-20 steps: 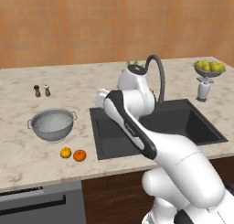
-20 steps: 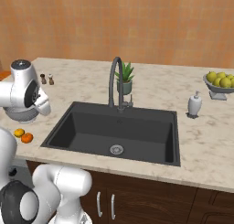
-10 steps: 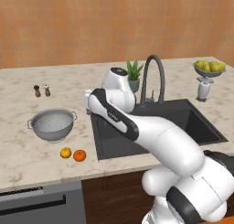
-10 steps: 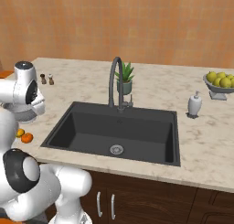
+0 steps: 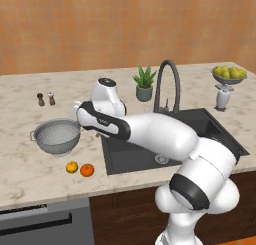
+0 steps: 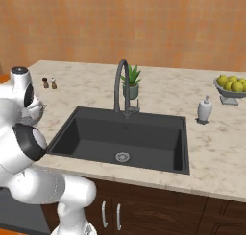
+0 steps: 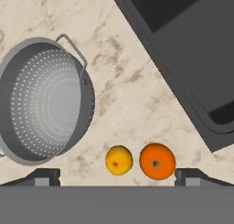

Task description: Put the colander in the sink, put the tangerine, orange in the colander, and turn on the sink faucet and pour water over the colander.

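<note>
Colander sitting on the counter, left of the sink

Gripper wide apart over tangerine and orange, holding nothing.

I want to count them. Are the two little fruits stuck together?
Apart. The hand view shows a strip of counter between the tangerine and the orange.

Colander: grey metal, dotted all over with small holes. Two fruits just beside it: one yellow-orange, one deeper orange. Table: beige marble with brown veining; sink dark grey; faucet dark grey.
</note>
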{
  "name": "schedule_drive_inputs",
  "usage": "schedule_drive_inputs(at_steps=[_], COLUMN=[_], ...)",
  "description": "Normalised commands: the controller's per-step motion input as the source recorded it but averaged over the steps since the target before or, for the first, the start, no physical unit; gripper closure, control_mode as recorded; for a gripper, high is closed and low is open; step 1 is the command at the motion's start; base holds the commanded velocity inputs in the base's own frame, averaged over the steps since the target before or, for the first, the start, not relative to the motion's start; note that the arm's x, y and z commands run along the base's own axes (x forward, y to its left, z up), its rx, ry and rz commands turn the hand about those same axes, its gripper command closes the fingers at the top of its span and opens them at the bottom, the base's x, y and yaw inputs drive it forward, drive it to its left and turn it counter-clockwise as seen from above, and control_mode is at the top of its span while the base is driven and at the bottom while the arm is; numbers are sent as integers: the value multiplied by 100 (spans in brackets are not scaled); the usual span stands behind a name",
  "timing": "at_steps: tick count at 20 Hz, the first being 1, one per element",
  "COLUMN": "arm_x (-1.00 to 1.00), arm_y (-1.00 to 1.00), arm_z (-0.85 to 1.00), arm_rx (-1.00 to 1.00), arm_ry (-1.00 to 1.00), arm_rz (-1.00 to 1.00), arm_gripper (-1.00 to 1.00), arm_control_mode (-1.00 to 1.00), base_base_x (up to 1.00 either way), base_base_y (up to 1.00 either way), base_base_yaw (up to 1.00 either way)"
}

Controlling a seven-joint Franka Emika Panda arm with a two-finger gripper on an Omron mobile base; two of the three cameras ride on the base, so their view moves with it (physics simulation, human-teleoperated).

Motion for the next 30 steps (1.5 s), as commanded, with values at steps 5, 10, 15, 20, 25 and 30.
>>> schedule_drive_inputs(at_steps=[5,10,15,20,25,30], arm_x=[25,25,24,26,21,25], arm_y=[30,26,16,13,12,10], arm_z=[-35,-36,-34,-25,-21,-14], arm_rx=[0,0,0,0,-4,-6], arm_ry=[2,5,3,2,1,0], arm_rz=[0,0,0,0,0,0], arm_gripper=[-100,-100,-100,-100,-100,-100], arm_control_mode=[-100,-100,-100,-100,-100,-100], base_base_x=[0,0,0,0,0,0], base_base_y=[0,0,0,0,0,0], base_base_yaw=[0,0,0,0,0,0])
